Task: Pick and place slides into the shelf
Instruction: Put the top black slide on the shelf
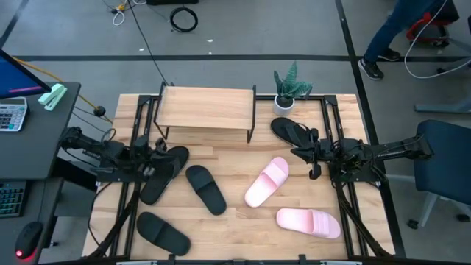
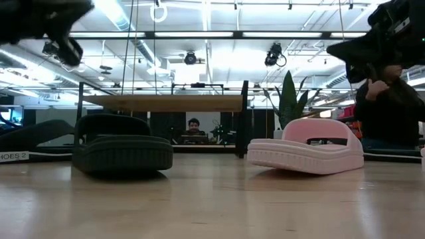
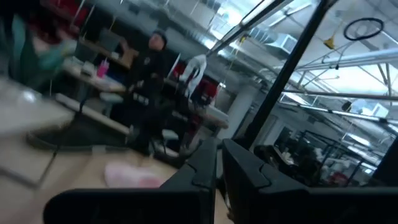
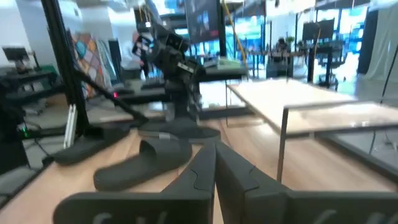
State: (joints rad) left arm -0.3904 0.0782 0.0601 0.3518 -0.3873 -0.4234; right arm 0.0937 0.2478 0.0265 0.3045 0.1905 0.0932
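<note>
Several slides lie flat on the plank table. Two are black with wide straps (image 1: 204,188) (image 1: 162,230), two are pink (image 1: 266,181) (image 1: 309,221), and two are thin black flip-flops (image 1: 168,171) (image 1: 293,132). The shelf (image 1: 206,109) stands at the far edge with nothing on its top board. My left gripper (image 1: 157,152) is shut and hangs above the left flip-flop's far end, raised off the table (image 2: 63,40). My right gripper (image 1: 300,153) is shut too. It hovers just in front of the right flip-flop, also raised (image 2: 362,50). Neither holds anything.
A potted plant (image 1: 289,88) stands right of the shelf at the far edge. In the low view a black slide (image 2: 123,145) and a pink slide (image 2: 307,147) sit in front of the shelf (image 2: 163,103). A desk with a calculator (image 1: 11,114) lies left of the table.
</note>
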